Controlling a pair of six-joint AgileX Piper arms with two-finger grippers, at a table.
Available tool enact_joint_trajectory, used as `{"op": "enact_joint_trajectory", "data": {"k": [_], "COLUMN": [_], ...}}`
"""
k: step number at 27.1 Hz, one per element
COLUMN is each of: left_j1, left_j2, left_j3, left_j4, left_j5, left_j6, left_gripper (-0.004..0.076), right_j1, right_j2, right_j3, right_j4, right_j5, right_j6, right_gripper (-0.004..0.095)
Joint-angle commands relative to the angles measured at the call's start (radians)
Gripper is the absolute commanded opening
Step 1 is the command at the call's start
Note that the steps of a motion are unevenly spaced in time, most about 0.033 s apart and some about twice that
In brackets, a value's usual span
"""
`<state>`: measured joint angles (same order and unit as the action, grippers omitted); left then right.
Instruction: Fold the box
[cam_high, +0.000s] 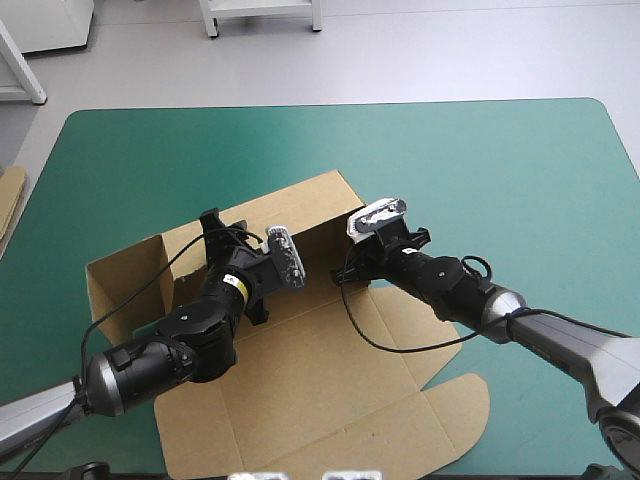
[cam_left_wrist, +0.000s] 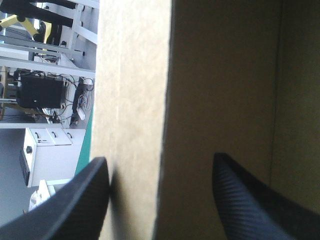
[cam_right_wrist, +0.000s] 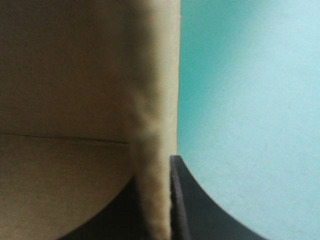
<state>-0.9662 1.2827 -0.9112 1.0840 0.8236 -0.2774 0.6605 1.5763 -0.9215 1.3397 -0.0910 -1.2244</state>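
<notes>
Right gripper (cam_right_wrist: 152, 175) clamps box (cam_high: 330, 380) wall | left gripper (cam_left_wrist: 160, 159) apart, astride box wall | high view alone: lid (cam_high: 440, 410) flat

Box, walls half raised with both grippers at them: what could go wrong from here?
1. The right gripper pinches the box only at a wall's thin edge, so a pull could slip off or crease the board.
2. The left gripper stands open astride the far wall. That wall is unheld and may sag if the right gripper tugs the sheet.
</notes>
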Motion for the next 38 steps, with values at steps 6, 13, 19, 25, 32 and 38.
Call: {"op": "enact_joint_trajectory", "data": {"k": [6, 13, 19, 25, 32, 38], "left_j1": [-0.017, -0.017, -0.017, -0.015, -0.011, 0.102], "left_j2": [-0.038, -0.038, -0.064, -0.075, -0.078, -0.108], "left_j3": [-0.15, -0.222, -0.37, -0.442, -0.454, -0.474], "left_j4": [-0.025, -0.3, -0.579, -0.526, -0.322, -0.347], "left_j5": [0.053, 0.08, 0.107, 0.165, 0.247, 0.226], "left_j6": [-0.018, -0.013, 0.009, 0.013, -0.044, -0.078], "left_gripper": [0.0433, 0.0433, 0.0433, 0.0433, 0.0433, 0.0432], "right_j1": [-0.002, -0.008, -0.057, -0.107, -0.177, -0.236], "right_j2": [-0.037, -0.037, -0.037, -0.037, -0.037, -0.037], "right_j3": [-0.029, -0.029, -0.029, -0.029, -0.029, -0.029], "right_j4": [0.033, 0.043, 0.059, 0.063, 0.063, 0.057], "right_j5": [-0.017, -0.032, 0.007, 0.039, 0.091, 0.154], "right_j6": [0.012, 0.016, 0.014, 0.016, 0.037, 0.039], "right_gripper": [0.0, 0.0, 0.0, 0.0, 0.0, 0.0001]}}
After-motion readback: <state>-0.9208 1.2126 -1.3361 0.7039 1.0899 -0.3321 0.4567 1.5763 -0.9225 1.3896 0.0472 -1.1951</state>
